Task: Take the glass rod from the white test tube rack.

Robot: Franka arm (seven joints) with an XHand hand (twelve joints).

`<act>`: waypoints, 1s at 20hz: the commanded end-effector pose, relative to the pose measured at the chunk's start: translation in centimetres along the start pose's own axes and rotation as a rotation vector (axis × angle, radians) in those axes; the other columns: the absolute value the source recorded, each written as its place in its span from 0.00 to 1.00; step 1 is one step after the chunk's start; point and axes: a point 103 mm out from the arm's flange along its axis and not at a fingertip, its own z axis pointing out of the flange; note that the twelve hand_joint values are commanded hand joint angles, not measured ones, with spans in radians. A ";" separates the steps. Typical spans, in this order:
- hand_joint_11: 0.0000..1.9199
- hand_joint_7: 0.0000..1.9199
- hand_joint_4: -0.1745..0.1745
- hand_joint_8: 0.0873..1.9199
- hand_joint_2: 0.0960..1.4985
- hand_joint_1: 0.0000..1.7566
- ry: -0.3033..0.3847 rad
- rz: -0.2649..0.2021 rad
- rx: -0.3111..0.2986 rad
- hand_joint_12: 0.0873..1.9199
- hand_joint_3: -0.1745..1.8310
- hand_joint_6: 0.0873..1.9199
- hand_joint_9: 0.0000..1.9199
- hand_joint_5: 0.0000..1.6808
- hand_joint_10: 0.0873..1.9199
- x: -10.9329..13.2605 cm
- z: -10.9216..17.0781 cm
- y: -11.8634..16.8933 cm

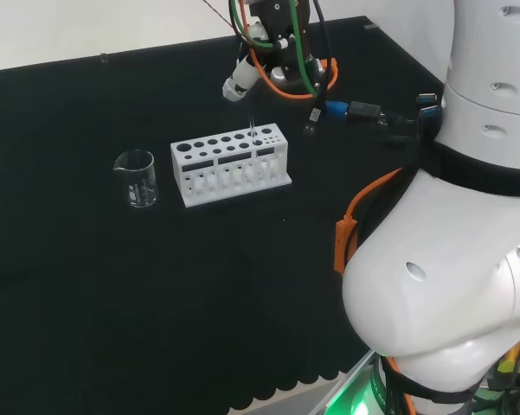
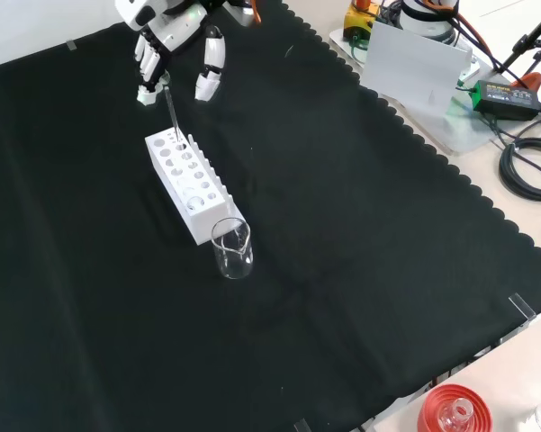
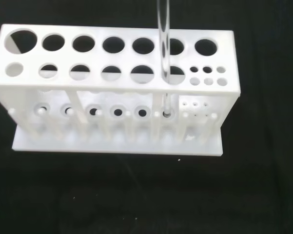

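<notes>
Black cloth point(image 1: 156, 285) covers the table in the head view, with a pale wall band beyond its far edge; the white test tube rack point(image 1: 230, 164) stands toward the far side, an empty clear beaker point(image 1: 137, 178) just beside it on the left, and the glass rod point(image 1: 253, 130) rises from a hole near the rack's right end up to the hand point(image 1: 242, 82), whose fingers are still apart near its top. Front view: the cloth's scalloped edge runs along the right, where a power brick point(image 2: 498, 95), cables and a white sheet point(image 2: 416, 67) lie on the bare table, and a red ribbed stand point(image 2: 450, 409) carrying a clear flask sits at the near edge. The rack's holes hold nothing but the rod, slightly tilted, its lower end still inside. Wrist view: the rod passes down through a top hole of the rack to a socket in the base.
</notes>
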 end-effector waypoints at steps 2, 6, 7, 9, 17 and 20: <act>0.30 0.29 0.27 0.39 0.53 0.38 0.009 -0.017 0.009 0.70 0.29 0.24 0.42 0.25 0.36 -0.2 0.9 0.8; 0.33 0.31 0.25 0.39 0.53 0.41 0.013 -0.022 0.010 0.68 0.31 0.36 0.44 0.25 0.36 -0.3 1.4 1.0; 0.34 0.31 0.24 0.39 0.53 0.42 0.013 -0.024 0.009 0.68 0.31 0.37 0.45 0.26 0.36 -0.3 1.4 1.1; 0.36 0.32 0.23 0.39 0.53 0.43 0.006 -0.023 0.003 0.67 0.32 0.40 0.46 0.27 0.35 -0.1 1.4 1.3; 0.46 0.40 0.14 0.37 0.52 0.52 0.022 -0.045 -0.059 0.62 0.37 0.45 0.54 0.36 0.31 -0.1 1.5 2.7; 0.52 0.44 0.08 0.36 0.52 0.56 0.020 -0.048 -0.090 0.59 0.39 0.45 0.59 0.41 0.27 0.1 1.4 3.3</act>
